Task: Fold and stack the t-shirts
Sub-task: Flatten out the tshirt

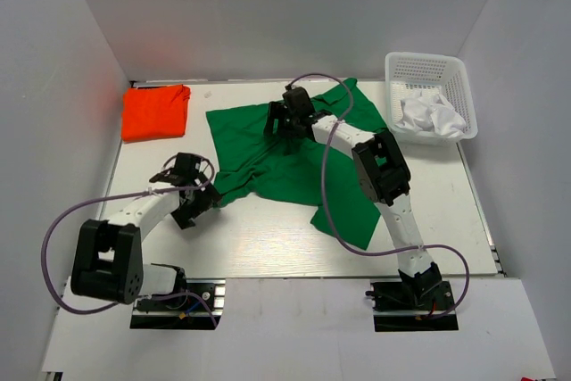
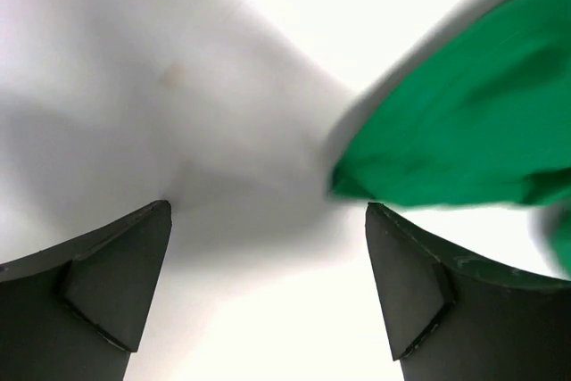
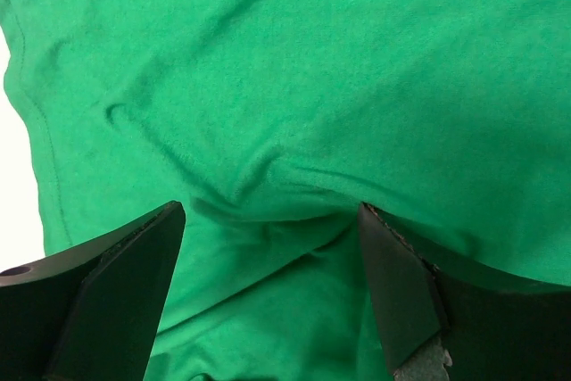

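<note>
From above, the green shirt (image 1: 268, 153) lies rumpled mid-desk (image 1: 268, 238) and the orange shirt (image 1: 154, 111) sits folded far left, with the left gripper (image 1: 198, 201) at the green shirt's near-left corner and the right gripper (image 1: 284, 124) over its far middle. The left wrist view shows fingers spread, the hem just ahead and ungrasped, with bare desk to the left. In the right wrist view the fingers are spread over a wrinkle, and closing there might pinch two layers and drag the shirt askew.

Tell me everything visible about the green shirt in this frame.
Plain green soft cloth, the shirt lies unfolded and rumpled across the middle of the table, one corner trailing toward the near right. The open right gripper is down on its far part, where the cloth puckers. The open left gripper sits at its left edge.
</note>
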